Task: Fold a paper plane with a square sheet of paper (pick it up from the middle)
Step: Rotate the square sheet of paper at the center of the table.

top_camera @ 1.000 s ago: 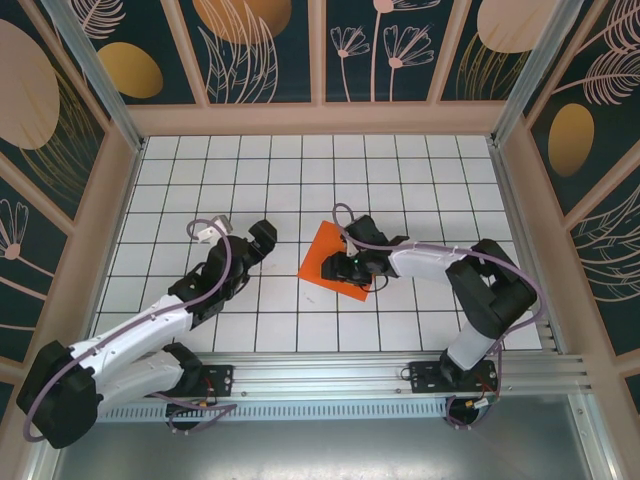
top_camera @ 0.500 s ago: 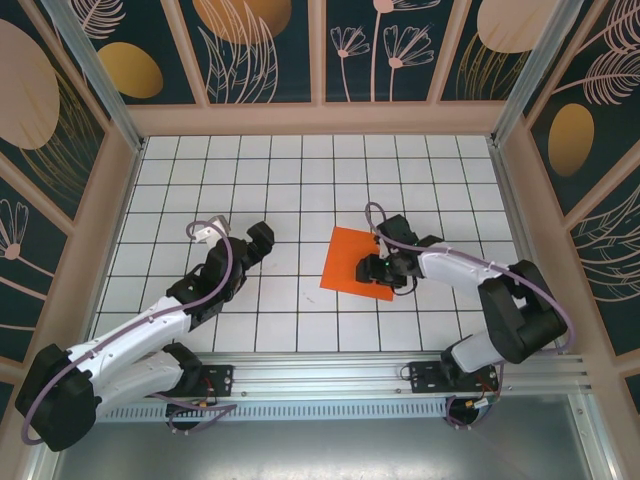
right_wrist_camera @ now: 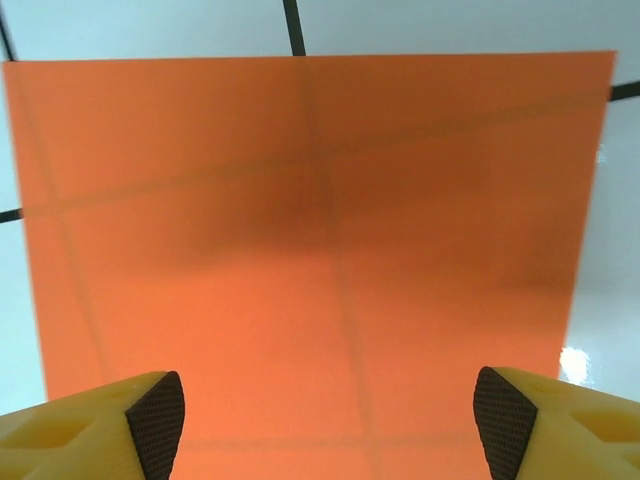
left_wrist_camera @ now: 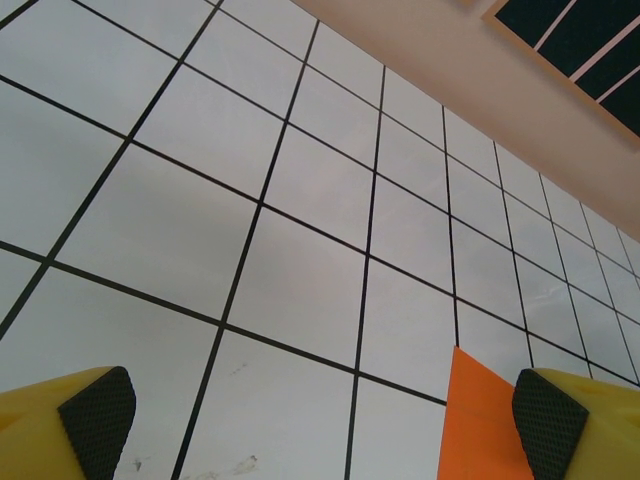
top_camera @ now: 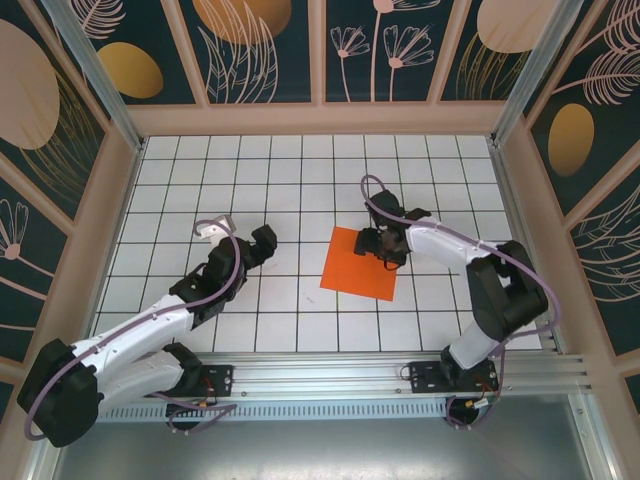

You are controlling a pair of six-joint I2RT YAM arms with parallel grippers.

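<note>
**One orange sheet on the tiled table**

From my console I see the table as a white surface ruled into square tiles by black lines. A pale wooden border runs along its far edge and both sides. The square sheet of paper lies flat on it, just right of centre and about midway between the near and far edges. It sits slightly askew to the tile lines. Through the thin orange I can make out the lines beneath.
</note>
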